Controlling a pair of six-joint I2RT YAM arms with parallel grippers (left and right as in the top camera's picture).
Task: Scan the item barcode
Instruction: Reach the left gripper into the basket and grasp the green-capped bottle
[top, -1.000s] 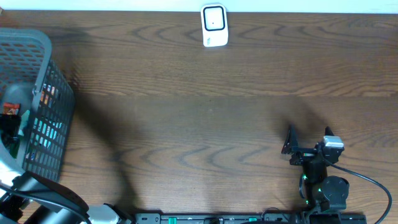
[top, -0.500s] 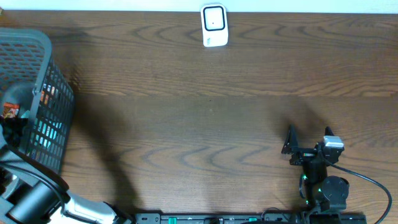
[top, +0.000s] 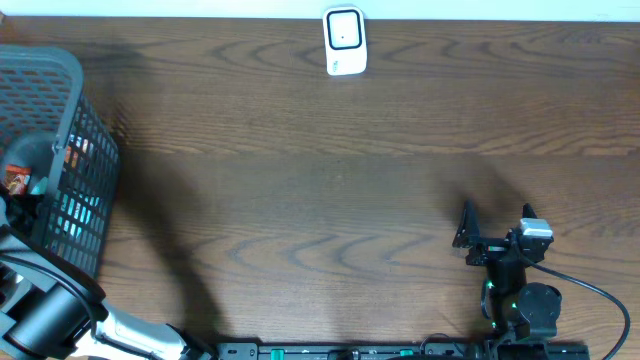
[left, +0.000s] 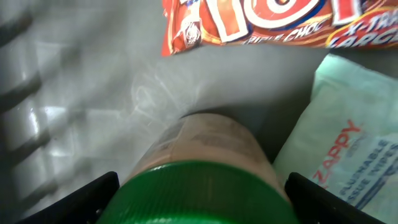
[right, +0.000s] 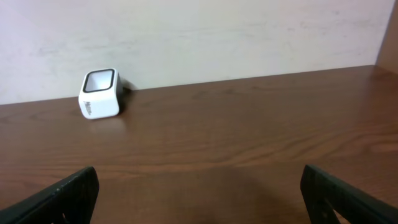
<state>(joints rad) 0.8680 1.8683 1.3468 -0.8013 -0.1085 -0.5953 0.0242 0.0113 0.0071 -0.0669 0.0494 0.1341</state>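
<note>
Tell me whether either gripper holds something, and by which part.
Right gripper: open, nothing. Left gripper flanks the green cap of a bottle; grip cannot be told.

The desk (top: 300, 180) is dark brown, with a wavy wood grain. The basket (top: 85, 110) is grey, and its wall has a grid pattern of small holes. The scanner (top: 345, 42) is white with a pale window in a black frame. The jar (left: 211, 140) has a light brown body and a bright green lid (left: 199, 193). The snack packet (left: 249, 25) is orange-red with white letters and smaller yellowish ones. The wipes pack (left: 348, 143) is pale greenish white with orange and grey print. The left fingers (left: 93, 193) and the right fingers (right: 62, 193) are black. The wall (right: 186, 31) is cream.
</note>
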